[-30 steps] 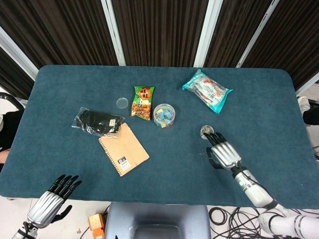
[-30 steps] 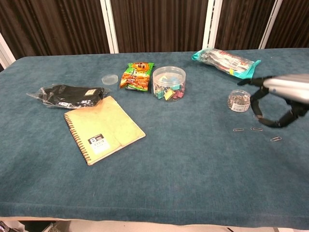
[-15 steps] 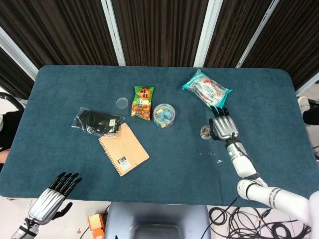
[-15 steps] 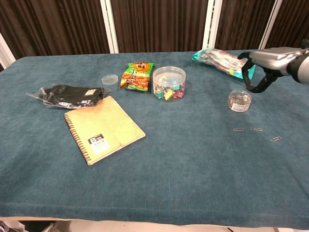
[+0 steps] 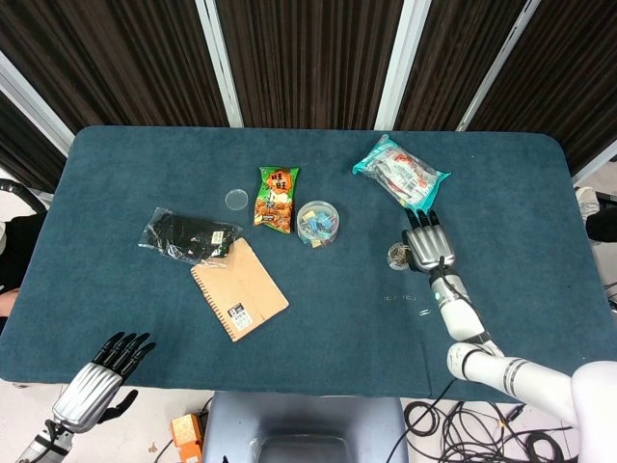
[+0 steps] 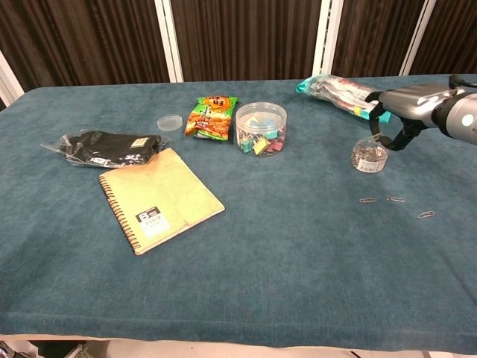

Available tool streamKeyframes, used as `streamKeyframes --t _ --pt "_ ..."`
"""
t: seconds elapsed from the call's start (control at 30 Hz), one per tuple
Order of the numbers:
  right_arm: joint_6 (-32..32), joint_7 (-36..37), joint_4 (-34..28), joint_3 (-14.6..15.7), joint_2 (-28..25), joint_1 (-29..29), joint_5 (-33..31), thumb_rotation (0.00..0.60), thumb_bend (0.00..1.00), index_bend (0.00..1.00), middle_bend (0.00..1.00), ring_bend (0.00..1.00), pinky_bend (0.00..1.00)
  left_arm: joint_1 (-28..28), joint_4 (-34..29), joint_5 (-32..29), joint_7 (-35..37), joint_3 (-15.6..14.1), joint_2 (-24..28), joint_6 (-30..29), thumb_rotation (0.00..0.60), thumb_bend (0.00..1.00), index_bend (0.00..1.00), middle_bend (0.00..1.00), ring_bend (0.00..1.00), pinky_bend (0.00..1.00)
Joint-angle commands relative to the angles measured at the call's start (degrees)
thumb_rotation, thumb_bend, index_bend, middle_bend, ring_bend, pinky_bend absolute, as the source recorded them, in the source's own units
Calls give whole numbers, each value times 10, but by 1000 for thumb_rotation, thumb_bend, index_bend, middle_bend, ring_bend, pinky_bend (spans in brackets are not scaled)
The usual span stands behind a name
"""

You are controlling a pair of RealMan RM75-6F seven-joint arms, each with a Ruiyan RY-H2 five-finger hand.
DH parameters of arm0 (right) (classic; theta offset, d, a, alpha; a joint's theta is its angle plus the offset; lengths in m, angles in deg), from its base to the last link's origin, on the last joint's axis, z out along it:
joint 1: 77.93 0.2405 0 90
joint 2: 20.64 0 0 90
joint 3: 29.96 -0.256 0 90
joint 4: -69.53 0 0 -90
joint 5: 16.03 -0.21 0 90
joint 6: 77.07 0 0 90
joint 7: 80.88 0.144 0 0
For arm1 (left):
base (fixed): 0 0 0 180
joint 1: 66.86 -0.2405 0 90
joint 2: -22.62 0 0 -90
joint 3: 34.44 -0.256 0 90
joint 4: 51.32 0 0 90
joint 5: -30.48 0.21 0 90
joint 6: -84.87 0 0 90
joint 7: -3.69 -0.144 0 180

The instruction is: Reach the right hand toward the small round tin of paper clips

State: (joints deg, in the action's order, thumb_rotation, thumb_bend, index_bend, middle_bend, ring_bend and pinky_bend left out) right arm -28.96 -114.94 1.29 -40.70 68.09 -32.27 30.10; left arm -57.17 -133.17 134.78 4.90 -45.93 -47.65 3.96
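**Right hand beside the little tin of paper clips**

Dark curtains with white poles hang behind a table with a blue cloth [image 5: 116, 280]. On the right part of the table sits the small round tin of paper clips [image 6: 370, 155]. It is open on top and full of silver clips.

The right hand [image 5: 428, 245] is just beside the tin, on its right side. From the chest view its dark fingers [image 6: 384, 123] curl down over the tin's far edge. I cannot tell if they touch the tin. The hand holds nothing, and its fingers are a little apart.

Three loose paper clips [image 6: 395, 200] lie on the cloth in front of the tin, near it. Behind the hand lies a teal bag [image 5: 400, 176].

The left hand [image 5: 96, 378] is well apart, off the near left edge of the table. Its fingers are spread and it holds nothing.

In the middle of the table stand a clear tub of colored clips [image 6: 261, 128] and an orange and green snack bag [image 6: 212, 116]. A small clear lid [image 6: 170, 121] lies left of the snack bag. A brown spiral notebook [image 6: 159, 198] lies nearer, touching a black thing in a clear bag [image 6: 104, 148].
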Motion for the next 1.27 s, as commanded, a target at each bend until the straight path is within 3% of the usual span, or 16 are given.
streamKeyframes --t 0.03,0.3,0.47,0.6,0.7,0.8,0.9,1.07,1.27 --pt "3 -14 -6 4 -3 1 -16 600 470 438 0 0 0 1 1 0 2 -1 -1 2 600 391 0 0 0 0" --pt "11 0 -30 4 -19 -3 -14 600 470 431 0 0 0 -2 0 2 5 -1 2 -6 600 391 0 0 0 0" --pt "68 45 -111 16 -73 -41 58 600 469 378 0 0 0 -6 -1 4 12 1 6 -23 600 391 0 0 0 0" --pt "158 100 -230 69 -160 -123 157 600 394 95 0 0 0 -8 5 4 33 9 9 -44 600 391 0 0 0 0" --pt "233 144 -288 125 -213 -199 229 600 370 3 0 0 0 -9 8 5 44 15 10 -58 600 391 0 0 0 0" --pt "308 179 -284 181 -231 -274 292 600 368 0 0 0 0 -17 0 -8 28 21 15 -64 600 390 0 0 0 0" --pt "359 210 -246 205 -220 -327 325 600 366 0 0 0 0 -26 -21 -26 16 25 21 -66 600 390 0 0 0 0" --pt "403 250 -218 203 -217 -363 358 600 363 0 0 0 0 -42 -7 -38 21 36 6 -90 600 391 0 0 0 0" --pt "401 259 -214 194 -221 -373 380 600 363 0 0 0 0 -48 -10 -52 16 42 10 -88 600 390 0 0 0 0"
